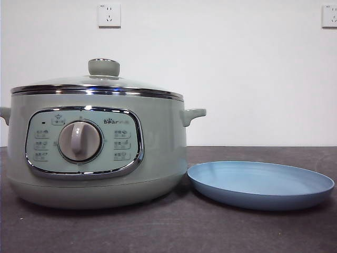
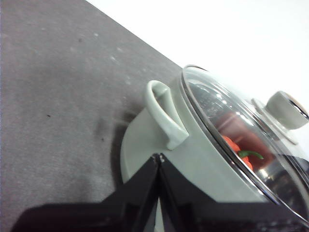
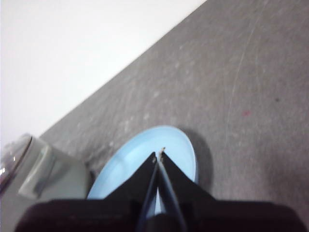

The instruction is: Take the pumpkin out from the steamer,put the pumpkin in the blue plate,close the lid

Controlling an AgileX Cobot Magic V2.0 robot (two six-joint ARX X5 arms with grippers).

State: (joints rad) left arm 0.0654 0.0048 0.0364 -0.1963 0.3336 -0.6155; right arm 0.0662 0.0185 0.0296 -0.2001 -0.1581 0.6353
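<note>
Steamer (image 1: 100, 153): nearest and largest in the front view, a pale sage-green pot on the dark grey table (image 1: 168, 232), its chrome-framed control panel and round dial (image 1: 79, 141) facing the camera, with a "Bear" logo above the right-hand buttons.
Lid (image 1: 97, 84): seated on the pot, chrome rim level all round, sage-green knob (image 1: 103, 67) upright on top.
Pumpkin (image 2: 236, 150): inside the closed steamer, seen only through the glass in the left wrist view as an orange-red patch with a curved green stem; hidden in the front view.
Blue plate (image 1: 260, 185): flat on the table just beside the steamer, on the right in the front view, its near rim close to the pot's base; whether they touch is unclear. Nothing lies on it.
Left gripper (image 2: 158, 157): jaws pressed together with nothing between them, above the table beside the pot's side handle (image 2: 165, 115).
Right gripper (image 3: 159, 154): jaws closed tip to tip and empty, pointing toward the blue plate.
Wall (image 1: 237, 63): plain white, with a socket (image 1: 109, 15) above the steamer and another at the top right corner.
</note>
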